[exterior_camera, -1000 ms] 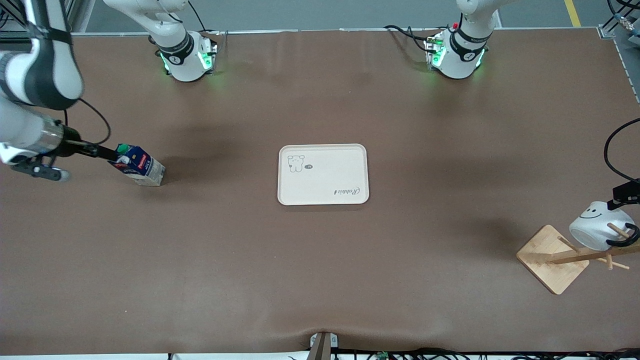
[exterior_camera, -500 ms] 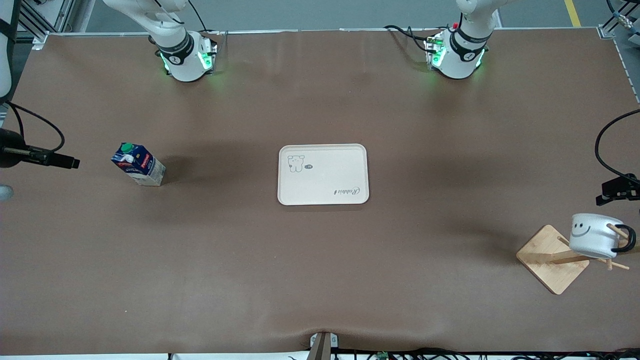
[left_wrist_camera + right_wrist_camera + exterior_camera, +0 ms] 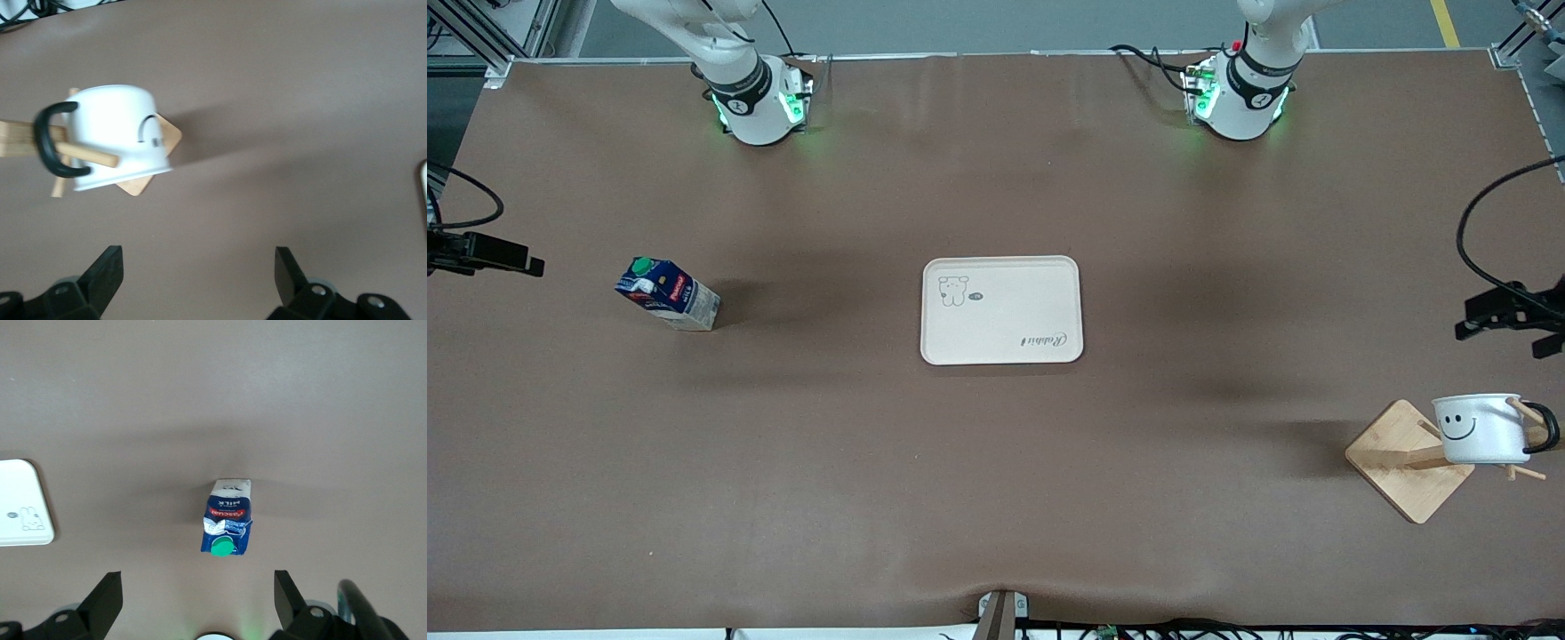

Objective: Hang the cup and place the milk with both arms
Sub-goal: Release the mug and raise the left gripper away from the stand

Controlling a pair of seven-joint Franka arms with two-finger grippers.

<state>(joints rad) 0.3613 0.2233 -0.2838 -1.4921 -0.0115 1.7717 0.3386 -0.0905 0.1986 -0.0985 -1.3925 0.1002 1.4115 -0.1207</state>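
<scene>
1. The cup (image 3: 1483, 428) is hung by its handle on the wooden rack (image 3: 1408, 460).
2. The milk (image 3: 667, 293), marked "MILK", is stood apart from the tray (image 3: 1001, 310).
3. The left gripper (image 3: 197, 280) and right gripper (image 3: 197, 600) are held open, empty.

Matt brown table (image 3: 996, 489) — pale wooden rack (image 3: 1405, 458).

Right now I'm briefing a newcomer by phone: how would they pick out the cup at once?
Start at the cream tray mid-table, then go toward the left arm's end, nearer the front camera, to the wooden rack. The cup hangs on a rack peg by its black handle: white, with a drawn smiley face.
</scene>
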